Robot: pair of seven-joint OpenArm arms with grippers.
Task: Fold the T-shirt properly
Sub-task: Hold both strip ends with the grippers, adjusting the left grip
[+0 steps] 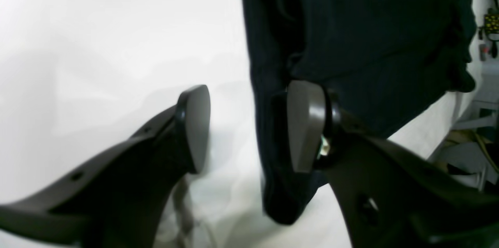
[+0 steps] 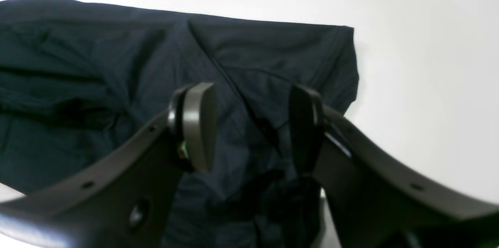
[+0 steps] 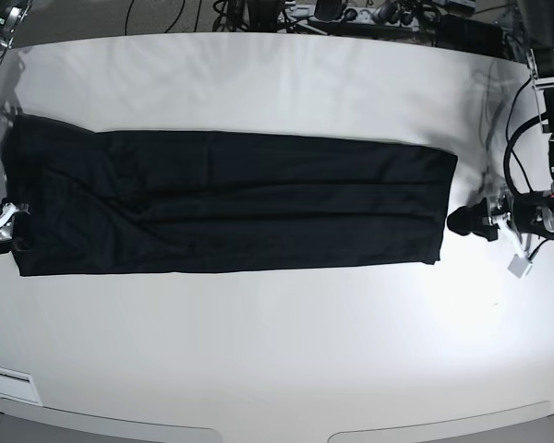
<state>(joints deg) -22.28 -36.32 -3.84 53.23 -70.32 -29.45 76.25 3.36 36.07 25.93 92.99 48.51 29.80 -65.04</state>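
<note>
The black T-shirt (image 3: 231,203) lies flat on the white table (image 3: 277,351), folded into a long band that runs from left to right. My left gripper (image 3: 466,221) is at the band's right end. In the left wrist view it (image 1: 249,129) is open, with one finger (image 1: 306,127) over the T-shirt's (image 1: 370,25) edge and the other (image 1: 195,127) over bare table. My right gripper (image 3: 9,233) is at the band's left end. In the right wrist view it (image 2: 251,129) is open just above the creased cloth (image 2: 97,84), near a corner.
Cables and gear (image 3: 351,14) line the table's far edge. Arm hardware and wires (image 3: 545,120) stand at the right. A stand and clutter (image 1: 471,150) show beyond the table's edge in the left wrist view.
</note>
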